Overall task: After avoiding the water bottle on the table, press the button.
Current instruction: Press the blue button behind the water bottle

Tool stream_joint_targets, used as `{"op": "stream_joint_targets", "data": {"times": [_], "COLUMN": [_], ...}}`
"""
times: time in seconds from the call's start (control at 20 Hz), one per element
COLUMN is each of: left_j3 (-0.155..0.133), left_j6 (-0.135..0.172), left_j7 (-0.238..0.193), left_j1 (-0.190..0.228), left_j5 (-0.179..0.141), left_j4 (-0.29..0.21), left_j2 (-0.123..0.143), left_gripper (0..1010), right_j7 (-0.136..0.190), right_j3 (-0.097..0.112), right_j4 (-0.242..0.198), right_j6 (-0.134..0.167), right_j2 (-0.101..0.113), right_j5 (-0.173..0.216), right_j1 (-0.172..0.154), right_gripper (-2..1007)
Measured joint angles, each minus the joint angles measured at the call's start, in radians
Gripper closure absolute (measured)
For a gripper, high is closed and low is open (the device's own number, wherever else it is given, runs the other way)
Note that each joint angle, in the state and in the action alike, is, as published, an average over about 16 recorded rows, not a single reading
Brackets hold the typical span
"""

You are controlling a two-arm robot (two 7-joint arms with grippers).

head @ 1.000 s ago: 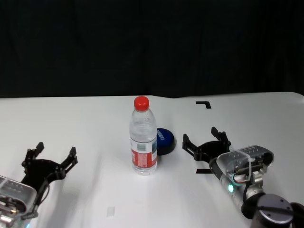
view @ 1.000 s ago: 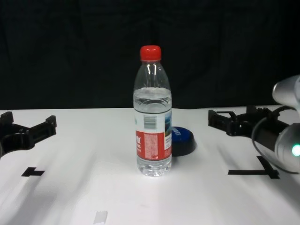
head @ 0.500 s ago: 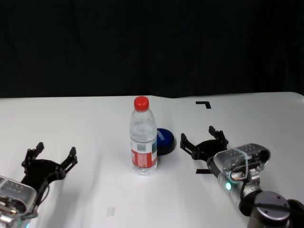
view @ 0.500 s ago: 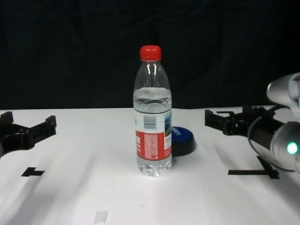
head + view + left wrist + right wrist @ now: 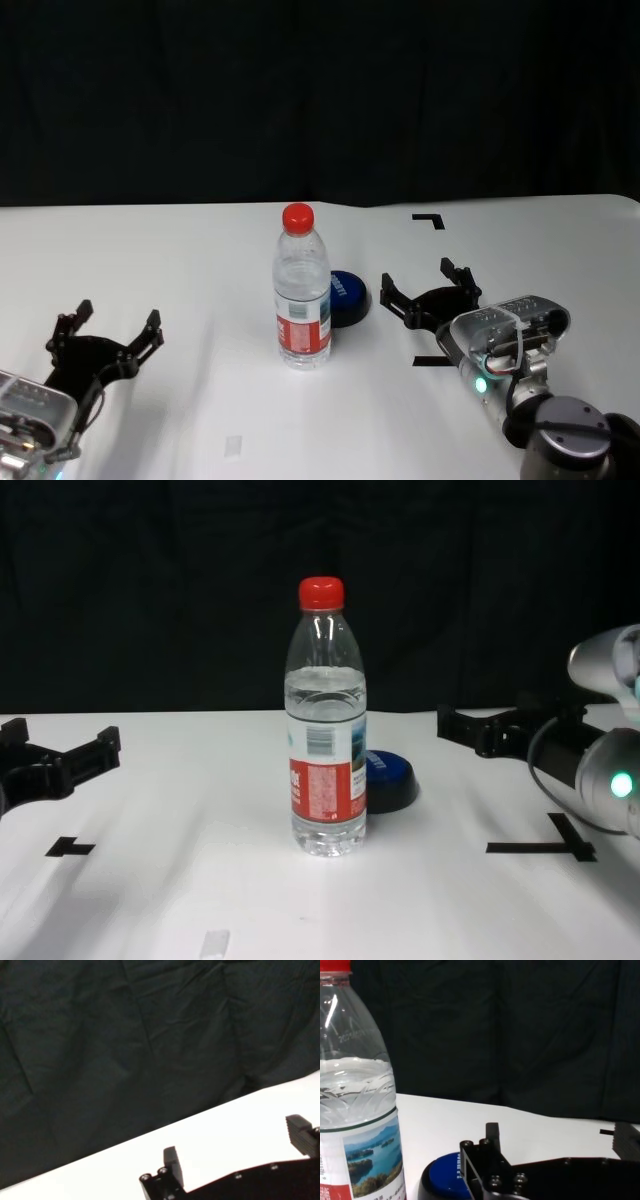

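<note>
The water bottle (image 5: 302,295) stands upright mid-table (image 5: 180,260), clear with a red cap. Just behind it and to its right lies the low dark blue button (image 5: 349,296), partly hidden by the bottle in the chest view (image 5: 391,780). My right gripper (image 5: 420,284) hovers open to the right of the button, a short gap away, fingers pointing toward the table's far side. The right wrist view shows the bottle (image 5: 355,1085) and the button (image 5: 445,1176) close ahead beside one fingertip (image 5: 492,1135). My left gripper (image 5: 110,326) rests open at the near left, empty.
Black tape marks lie on the white table: a corner (image 5: 430,219) at the back right, a cross (image 5: 545,846) under the right arm, another mark (image 5: 70,847) near the left gripper. A small white strip (image 5: 233,445) lies near the front. A black curtain closes off the back.
My right gripper has shifted left and a little farther from me, nearing the button's right side. The bottle, the button and the left arm have not moved.
</note>
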Motion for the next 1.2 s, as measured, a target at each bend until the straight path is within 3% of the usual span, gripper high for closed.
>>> {"op": "stream_joint_targets", "data": {"times": [0.75, 1.2], "left_j3": [0.000, 0.000], "left_j6": [0.000, 0.000], "left_j7": [0.000, 0.000], "left_j1": [0.000, 0.000], "left_j5": [0.000, 0.000], "left_j4": [0.000, 0.000], "left_j2": [0.000, 0.000], "left_gripper": [1, 1], "right_j7": [0.002, 0.017], "right_j3": [0.001, -0.006], "right_j4": [0.004, 0.035], "right_j6": [-0.007, -0.020], "right_j2": [-0.001, 0.001], "right_j5": [0.003, 0.008], "right_j1": [0.006, 0.036], "right_gripper": [3, 3]}}
